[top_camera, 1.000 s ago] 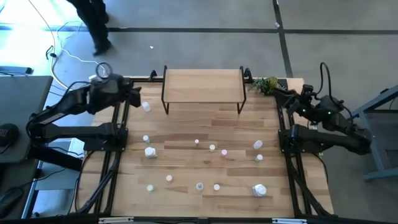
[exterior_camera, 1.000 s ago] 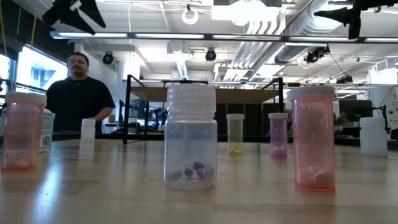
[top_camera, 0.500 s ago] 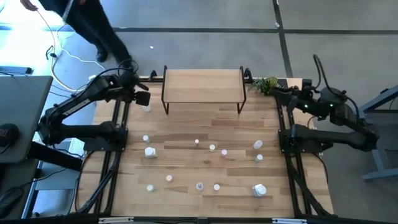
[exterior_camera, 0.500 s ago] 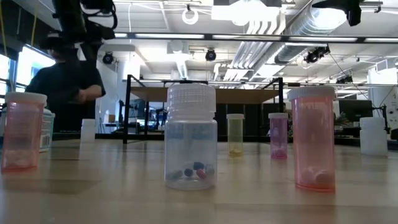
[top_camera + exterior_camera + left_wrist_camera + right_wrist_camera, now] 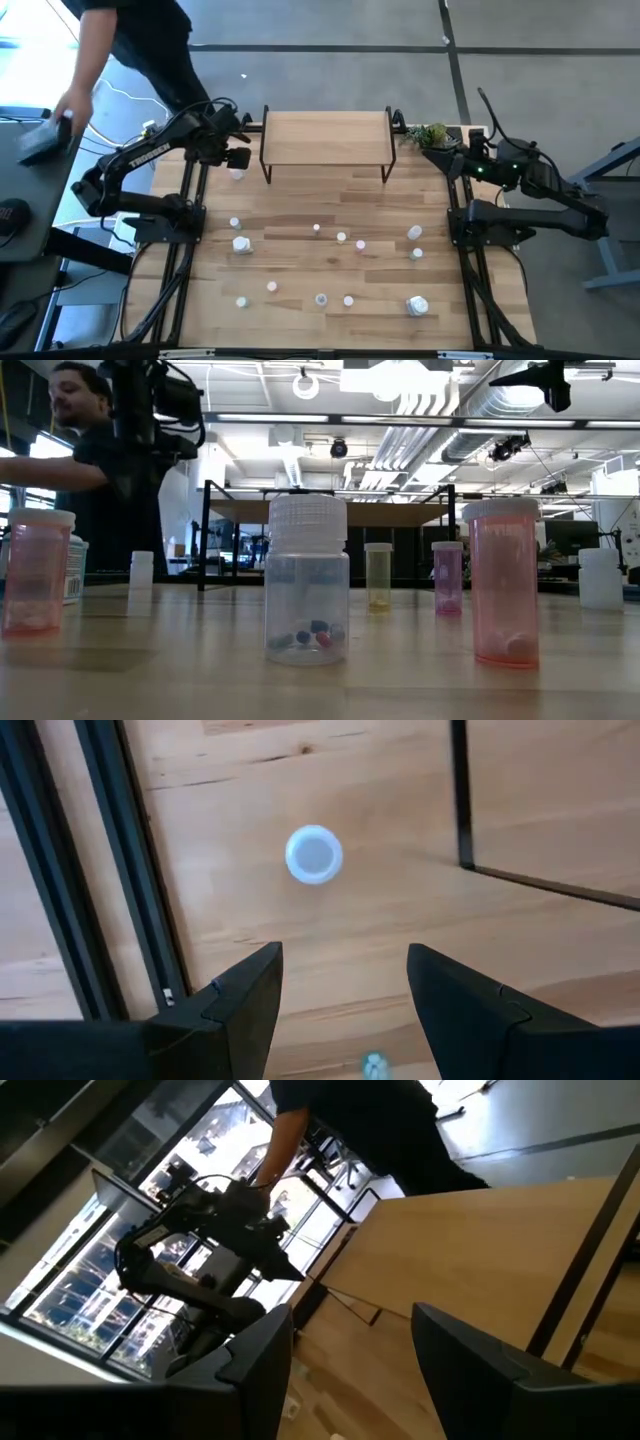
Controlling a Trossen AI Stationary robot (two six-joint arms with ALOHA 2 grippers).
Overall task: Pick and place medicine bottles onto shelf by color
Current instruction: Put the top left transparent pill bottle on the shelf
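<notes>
Several small medicine bottles (image 5: 341,237) stand scattered on the wood table; a larger one (image 5: 417,305) lies near the front right. The shelf (image 5: 326,140) stands on black legs at the far middle. My left gripper (image 5: 233,157) hangs open, pointing down, left of the shelf and above a white-capped bottle (image 5: 314,854), which stands upright beyond the fingertips (image 5: 340,990). My right gripper (image 5: 441,160) is open and roughly level at the far right, high over the table beside the small plant (image 5: 428,135), with nothing between its fingers (image 5: 350,1350).
A person (image 5: 140,40) bends over a side table beyond the far left corner. In the low view, a clear bottle with pills (image 5: 307,580), two pinkish bottles (image 5: 505,580) (image 5: 35,570) and smaller ones stand near the front edge. Bare wood lies before the shelf.
My left gripper has swung toward the shelf's left leg, sunk, and tipped from slanting to pointing straight down over the white-capped bottle. My right gripper has stayed at about the same height and tipped toward level. The person has walked toward the left side table. No bottle has moved.
</notes>
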